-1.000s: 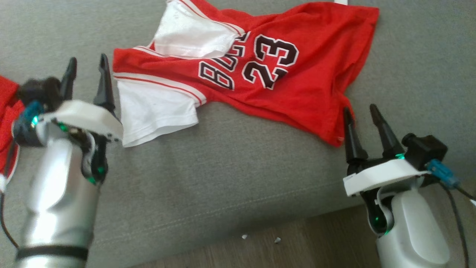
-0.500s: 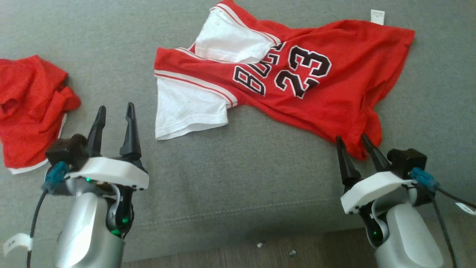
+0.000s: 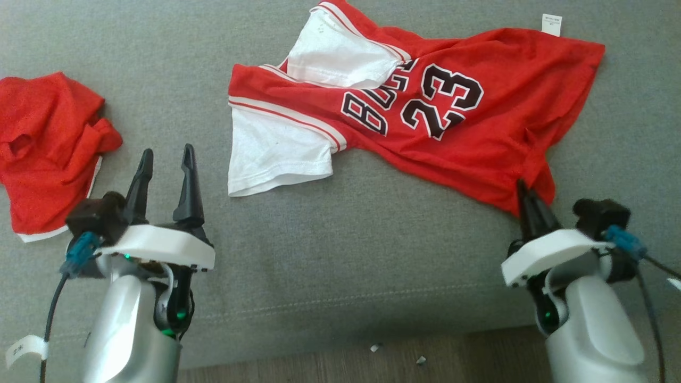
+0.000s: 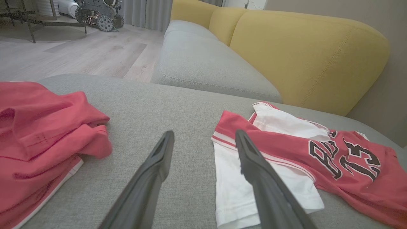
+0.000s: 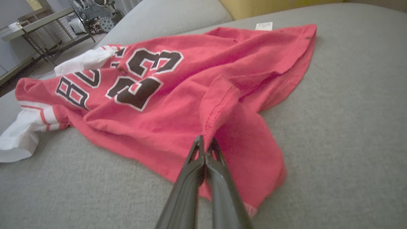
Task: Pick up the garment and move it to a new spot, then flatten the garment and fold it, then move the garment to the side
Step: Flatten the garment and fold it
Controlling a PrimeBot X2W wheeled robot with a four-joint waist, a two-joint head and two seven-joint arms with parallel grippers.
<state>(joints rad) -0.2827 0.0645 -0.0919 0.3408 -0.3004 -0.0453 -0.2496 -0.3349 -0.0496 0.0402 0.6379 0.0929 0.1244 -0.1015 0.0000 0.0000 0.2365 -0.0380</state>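
Left gripper [image 3: 167, 150]: 2 long, tapered, matt black fingers [image 4: 152, 171], mounted on a white moulded plate [image 3: 159, 246].
Right gripper [image 3: 524, 186]: same pattern, with white plate [image 3: 548, 252].
Black camera block [image 3: 96, 213] and blue connector [image 3: 80, 252] are fitted beside the left plate; a black cable [image 3: 50, 319] is attached, tagged with a white label [image 3: 24, 348], marking illegible.
Left forearm shell [image 3: 125, 330]: smooth silver.
Right forearm shell [image 3: 590, 330]: pale grey.
Green lights [image 3: 173, 319] are set in the black wrist joints.

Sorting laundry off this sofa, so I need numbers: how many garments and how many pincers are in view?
Garments: 2 (numbered jersey, plain red garment)
Pincers: 2 (left pincer open, right pincer shut on the jersey)
Total: 4
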